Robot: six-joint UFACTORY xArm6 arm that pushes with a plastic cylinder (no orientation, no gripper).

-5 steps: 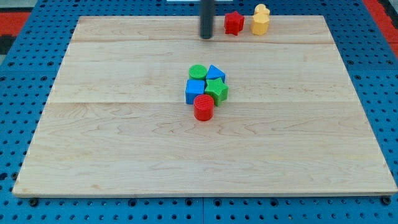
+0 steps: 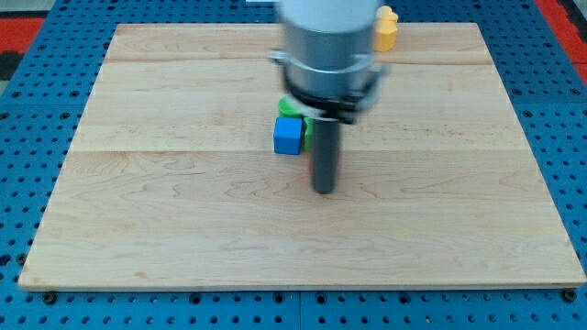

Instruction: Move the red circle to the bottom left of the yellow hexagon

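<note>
My tip (image 2: pixel 323 191) rests on the board a little below and to the right of the block cluster at the middle. The red circle is mostly hidden behind the rod; faint red edges show beside it. The blue cube (image 2: pixel 288 136) sits just left of the rod. The yellow hexagon (image 2: pixel 389 29) peeks out at the view's top, right of the arm's body, partly hidden by it.
Slivers of green blocks show above the blue cube (image 2: pixel 291 108) and between it and the rod (image 2: pixel 307 130). The wooden board (image 2: pixel 138 202) lies on a blue pegboard. The red star and blue triangle are hidden by the arm.
The arm has swung down from the view's top to the board's middle; my tip now stands just below-right of the cluster. The red star and the blue triangle are now out of sight.
</note>
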